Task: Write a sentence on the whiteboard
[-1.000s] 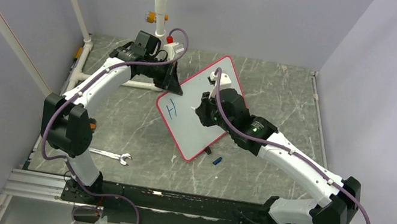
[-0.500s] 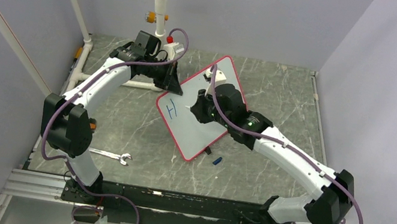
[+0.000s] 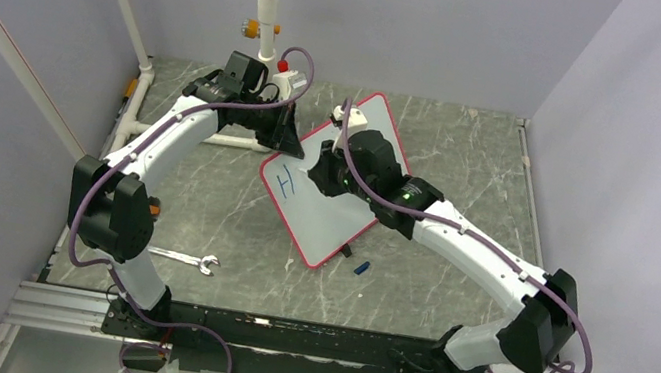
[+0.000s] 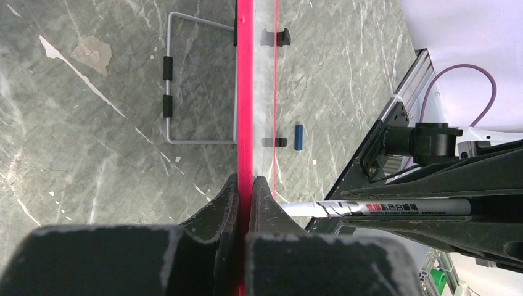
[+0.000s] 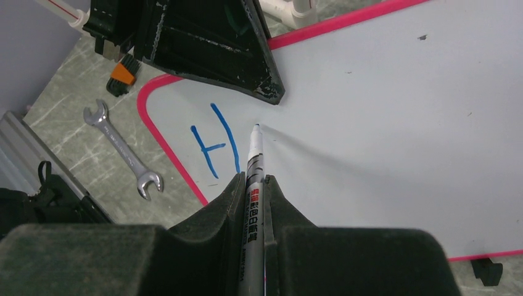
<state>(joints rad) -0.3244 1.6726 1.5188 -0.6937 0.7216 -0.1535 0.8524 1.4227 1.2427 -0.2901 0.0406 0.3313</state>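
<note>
The whiteboard [image 3: 318, 223] stands tilted mid-table, white with a red border [image 4: 245, 92]. A blue "H" [image 5: 216, 142], also visible from above [image 3: 285, 181], is the only part of the sentence that shows, near the board's left corner. My left gripper [image 3: 297, 145] is shut on the board's upper left edge, with its jaws [image 4: 245, 182] pinching the red rim. My right gripper [image 5: 254, 179], over the board [image 3: 323, 175], is shut on a silver marker [image 5: 254, 161]. The marker's tip sits just right of the H and looks to touch the surface.
A wrench [image 3: 185, 258] lies on the table left of the board. A blue marker cap [image 3: 360, 268] lies by the board's lower edge, near its black feet [image 4: 274, 37]. A wire stand [image 4: 169, 80] is behind the board. White pipe framing [image 3: 266, 3] rises at the back.
My right arm has carried the marker left across the board, from its middle to a spot just right of the H. The left arm and board have stayed put.
</note>
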